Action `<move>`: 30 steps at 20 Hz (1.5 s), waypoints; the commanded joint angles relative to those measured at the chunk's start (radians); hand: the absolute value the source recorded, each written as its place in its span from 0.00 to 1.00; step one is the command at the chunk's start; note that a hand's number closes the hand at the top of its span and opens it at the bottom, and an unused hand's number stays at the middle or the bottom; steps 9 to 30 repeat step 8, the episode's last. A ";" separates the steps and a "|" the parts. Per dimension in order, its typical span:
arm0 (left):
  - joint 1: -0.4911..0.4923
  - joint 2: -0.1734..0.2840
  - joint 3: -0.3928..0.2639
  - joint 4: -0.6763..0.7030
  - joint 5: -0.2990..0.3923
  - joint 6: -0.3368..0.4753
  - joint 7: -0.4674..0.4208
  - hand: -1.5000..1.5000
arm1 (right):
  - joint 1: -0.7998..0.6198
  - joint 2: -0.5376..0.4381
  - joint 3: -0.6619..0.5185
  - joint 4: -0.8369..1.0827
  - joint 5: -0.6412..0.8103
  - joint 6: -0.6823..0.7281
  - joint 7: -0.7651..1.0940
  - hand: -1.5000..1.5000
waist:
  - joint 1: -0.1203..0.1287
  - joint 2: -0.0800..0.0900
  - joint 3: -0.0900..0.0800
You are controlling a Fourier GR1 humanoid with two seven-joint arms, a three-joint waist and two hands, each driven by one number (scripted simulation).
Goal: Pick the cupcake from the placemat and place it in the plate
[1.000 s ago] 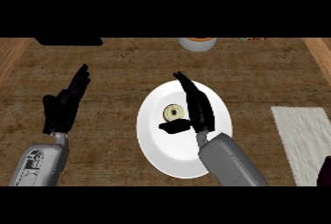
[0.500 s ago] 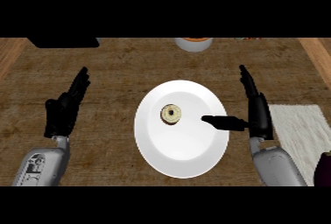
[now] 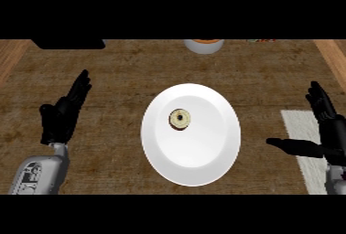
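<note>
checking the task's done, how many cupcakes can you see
1. The cupcake sits on the white plate, left of its middle. None shows on the placemat, though the right hand covers part of it.

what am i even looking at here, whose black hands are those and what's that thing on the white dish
This is the view from a humanoid robot's head, looking steeply down at a kitchen counter. The grey forearms with black hands are the robot's own, coming in from the lower edge. Its left hand shows at the left, open with fingers up, resting and holding nothing. Its right hand shows at the right, also open and empty, above a pale placemat at the counter's right edge. In the middle lies a white plate, and on it, towards its upper left, sits a small round cupcake seen from above. At the far edge is an orange and white object, cut off, so I cannot name it.
</note>
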 commanded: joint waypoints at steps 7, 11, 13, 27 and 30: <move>-0.038 -0.018 0.017 0.005 -0.014 -0.012 0.034 0.50 | -0.040 -0.058 -0.181 0.237 -0.066 0.186 -0.173 0.00 | 0.006 0.001 0.000; -0.097 -0.012 0.028 0.102 -0.025 -0.021 -0.002 0.50 | 0.024 -0.042 -0.161 0.126 -0.043 0.177 -0.141 0.00 | 0.002 0.001 0.000; -0.097 -0.012 0.028 0.102 -0.025 -0.021 -0.002 0.50 | 0.024 -0.042 -0.161 0.126 -0.043 0.177 -0.141 0.00 | 0.002 0.001 0.000; -0.097 -0.012 0.028 0.102 -0.025 -0.021 -0.002 0.50 | 0.024 -0.042 -0.161 0.126 -0.043 0.177 -0.141 0.00 | 0.002 0.001 0.000; -0.097 -0.012 0.028 0.102 -0.025 -0.021 -0.002 0.50 | 0.024 -0.042 -0.161 0.126 -0.043 0.177 -0.141 0.00 | 0.002 0.001 0.000</move>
